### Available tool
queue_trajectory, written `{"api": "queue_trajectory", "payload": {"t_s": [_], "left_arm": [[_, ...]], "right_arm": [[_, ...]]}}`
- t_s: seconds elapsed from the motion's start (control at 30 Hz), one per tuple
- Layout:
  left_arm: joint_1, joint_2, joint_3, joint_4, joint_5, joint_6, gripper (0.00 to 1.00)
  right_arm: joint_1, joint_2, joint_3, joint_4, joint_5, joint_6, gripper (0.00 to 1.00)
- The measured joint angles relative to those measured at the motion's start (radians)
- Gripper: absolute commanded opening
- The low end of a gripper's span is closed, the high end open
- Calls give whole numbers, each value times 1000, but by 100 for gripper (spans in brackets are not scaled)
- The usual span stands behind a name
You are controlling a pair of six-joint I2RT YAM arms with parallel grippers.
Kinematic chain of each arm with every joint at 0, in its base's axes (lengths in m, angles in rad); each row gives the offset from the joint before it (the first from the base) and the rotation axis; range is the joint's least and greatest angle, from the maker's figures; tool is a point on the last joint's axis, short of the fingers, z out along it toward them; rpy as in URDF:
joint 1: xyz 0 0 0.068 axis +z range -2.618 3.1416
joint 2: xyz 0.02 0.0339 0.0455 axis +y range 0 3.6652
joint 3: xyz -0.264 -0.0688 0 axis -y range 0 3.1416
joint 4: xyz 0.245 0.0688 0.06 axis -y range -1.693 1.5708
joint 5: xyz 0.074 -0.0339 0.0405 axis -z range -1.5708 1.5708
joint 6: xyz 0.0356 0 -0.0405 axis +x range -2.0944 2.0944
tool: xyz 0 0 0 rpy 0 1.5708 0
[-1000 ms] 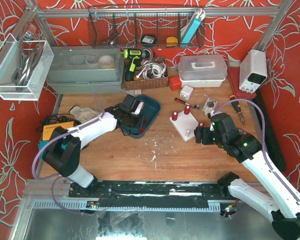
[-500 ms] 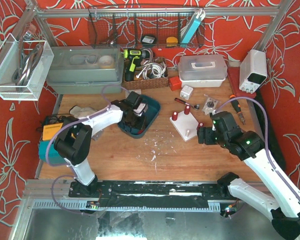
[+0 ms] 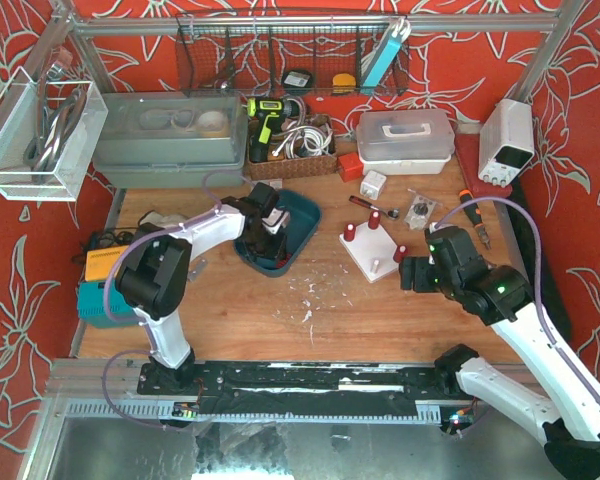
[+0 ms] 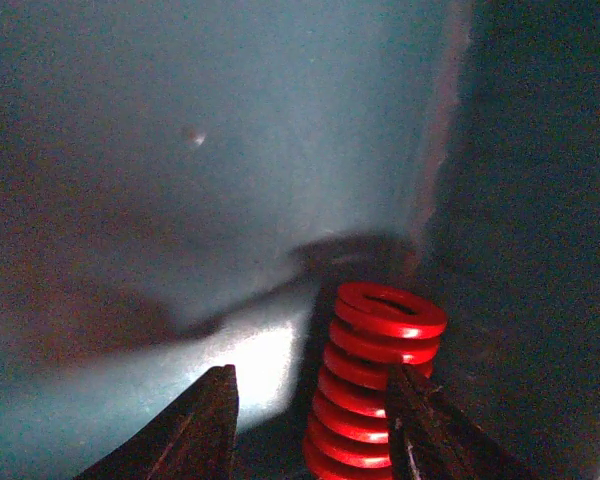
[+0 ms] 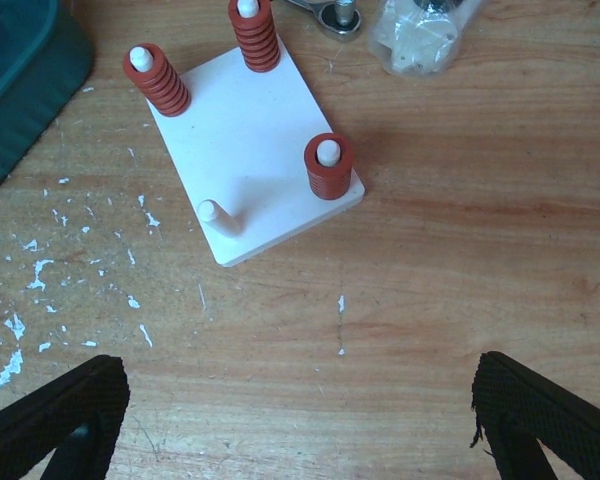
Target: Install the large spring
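My left end effector (image 4: pixel 310 375), narrowly parted inside the teal plastic bin (image 4: pixel 180 150), has the red coiled large spring (image 4: pixel 380 385) beneath its fingers (image 4: pixel 200 430); my right end effector (image 5: pixel 295 365) gapes wide near the white peg plate (image 5: pixel 250 150).

Red wall covering printed with white flowers (image 3: pixel 10 330) surrounds a scratched, paint-flecked wooden tabletop (image 3: pixel 280 300) under even light. A black wire basket (image 3: pixel 210 60) hangs from the silver aluminium frame rail (image 3: pixel 460 22) behind.
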Motion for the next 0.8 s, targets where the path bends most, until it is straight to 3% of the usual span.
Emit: {"api": "queue_trajectory", "payload": {"t_s": [0.2,0.47,0.8], "left_arm": [[2,23,27,6,-3,26,41],[6,26,51,6,-74,19,49],[6,-17,35,8,-1,-10,52]], "right_arm": [[0,8,0,-19,17,4,95],[0,26,9,-31,20,4,95],[0,38,15,-35,20,3,95]]}}
